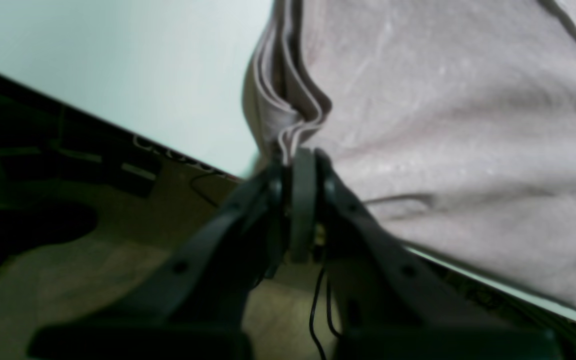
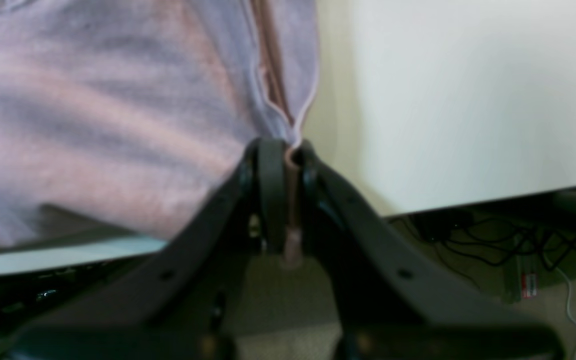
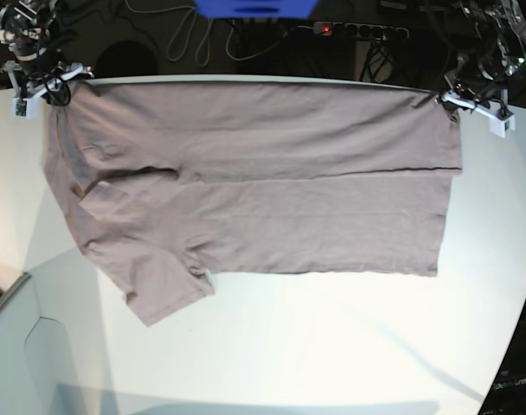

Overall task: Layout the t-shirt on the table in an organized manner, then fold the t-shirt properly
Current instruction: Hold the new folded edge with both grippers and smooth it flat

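Note:
The mauve-grey t-shirt (image 3: 246,190) lies spread sideways on the white table (image 3: 332,346), its far long edge pulled taut between both grippers. A doubled layer runs along the far half, and one sleeve (image 3: 163,290) sticks out at the near left. My left gripper (image 3: 449,97) is shut on the far right corner; in the left wrist view its jaws (image 1: 300,155) pinch bunched hem layers of the t-shirt (image 1: 443,125). My right gripper (image 3: 60,82) is shut on the far left corner; in the right wrist view the gripper (image 2: 283,147) clamps a strip of the cloth (image 2: 118,125).
Both held corners sit at the table's far curved edge (image 3: 263,79). Beyond it are dark floor, loose cables, a power strip (image 3: 358,30) and a blue object (image 3: 254,7). Bare tabletop (image 1: 118,60) (image 2: 468,100) shows beside each corner.

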Tool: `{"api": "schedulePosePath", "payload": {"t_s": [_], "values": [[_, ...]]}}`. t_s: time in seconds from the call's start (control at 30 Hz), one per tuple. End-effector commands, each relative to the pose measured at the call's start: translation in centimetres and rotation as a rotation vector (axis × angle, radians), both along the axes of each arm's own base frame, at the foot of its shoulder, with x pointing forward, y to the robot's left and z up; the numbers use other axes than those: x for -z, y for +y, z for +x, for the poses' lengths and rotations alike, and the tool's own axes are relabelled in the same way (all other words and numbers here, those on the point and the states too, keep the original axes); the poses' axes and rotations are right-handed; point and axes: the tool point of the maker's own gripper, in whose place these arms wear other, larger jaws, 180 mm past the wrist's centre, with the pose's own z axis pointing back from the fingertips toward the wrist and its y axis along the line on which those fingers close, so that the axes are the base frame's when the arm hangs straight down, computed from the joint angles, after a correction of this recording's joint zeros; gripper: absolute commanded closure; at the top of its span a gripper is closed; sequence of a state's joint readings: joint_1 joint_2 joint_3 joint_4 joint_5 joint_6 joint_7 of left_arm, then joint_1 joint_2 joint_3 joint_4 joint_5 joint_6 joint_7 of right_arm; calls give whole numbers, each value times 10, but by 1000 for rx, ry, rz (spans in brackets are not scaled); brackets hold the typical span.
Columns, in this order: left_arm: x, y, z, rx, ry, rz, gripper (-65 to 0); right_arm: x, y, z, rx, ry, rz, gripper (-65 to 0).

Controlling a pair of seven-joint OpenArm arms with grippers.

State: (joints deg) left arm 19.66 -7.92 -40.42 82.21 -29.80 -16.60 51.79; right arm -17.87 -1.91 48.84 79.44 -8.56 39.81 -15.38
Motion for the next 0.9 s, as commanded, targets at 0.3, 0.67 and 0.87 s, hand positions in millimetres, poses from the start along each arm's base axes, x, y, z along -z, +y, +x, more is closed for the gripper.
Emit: {"api": "schedulePosePath", "payload": {"t_s": [0.3,0.67,0.87], "values": [[-5,7,1,-2,-10,17,-66,3,-3,-9,-11,44,-13,0],[-11,7,6,1,-30,24,-180,1,-3,-8,-13,41,-19,-209],[-38,5,22,19,-105,69,-181,0,-5,-6,-8,34,-22,-252]]}}
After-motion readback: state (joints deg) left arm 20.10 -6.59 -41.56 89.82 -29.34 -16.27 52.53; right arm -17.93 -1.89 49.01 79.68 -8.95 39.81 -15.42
